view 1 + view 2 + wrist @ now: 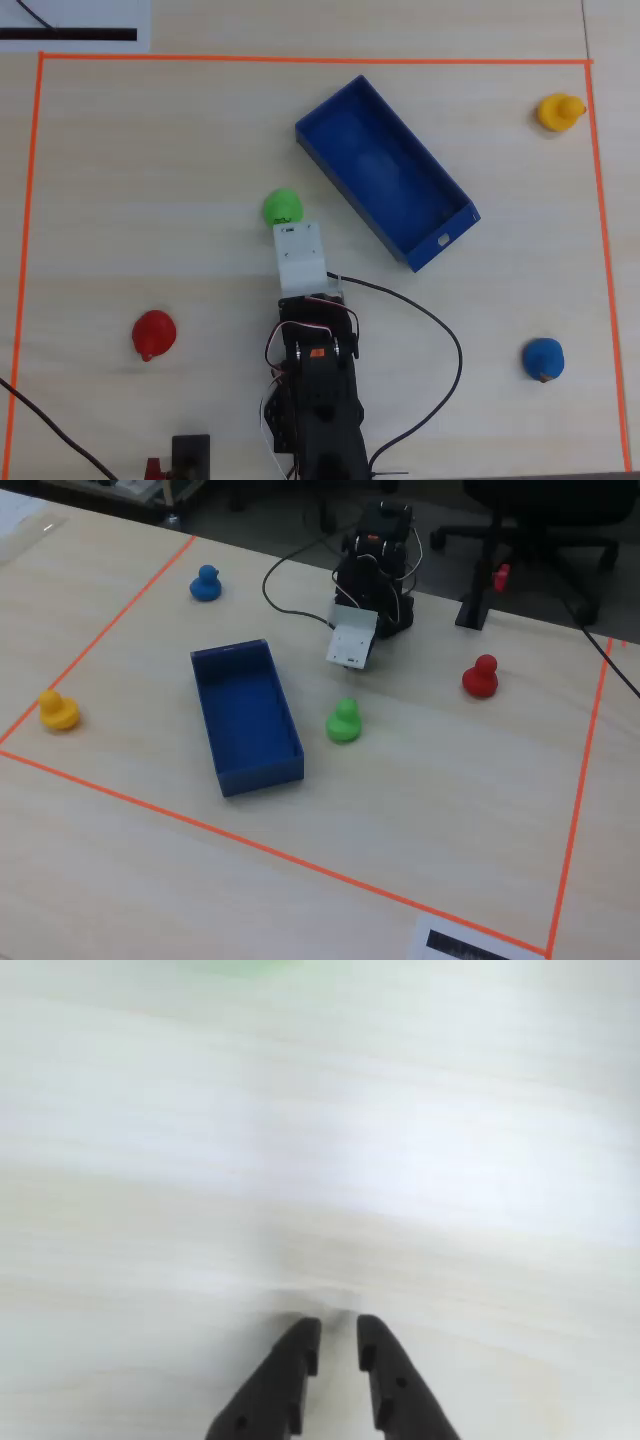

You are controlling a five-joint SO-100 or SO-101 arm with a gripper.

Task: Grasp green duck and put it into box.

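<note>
The green duck [282,207] stands on the pale wooden table, just left of the blue box [440,245] in the overhead view. In the fixed view the green duck [343,721] is to the right of the box [260,775], which is open-topped and holds nothing. My arm's white wrist block [298,255] sits right behind the duck and hides the fingers from above. In the wrist view my gripper [338,1322] points at bare table with its black jaws almost together and nothing between them. A green blur [240,965] shows at the top edge.
A red duck [154,334], a blue duck [543,359] and a yellow duck [558,112] stand apart inside an orange tape border [300,58]. A black cable [440,330] loops from the arm base.
</note>
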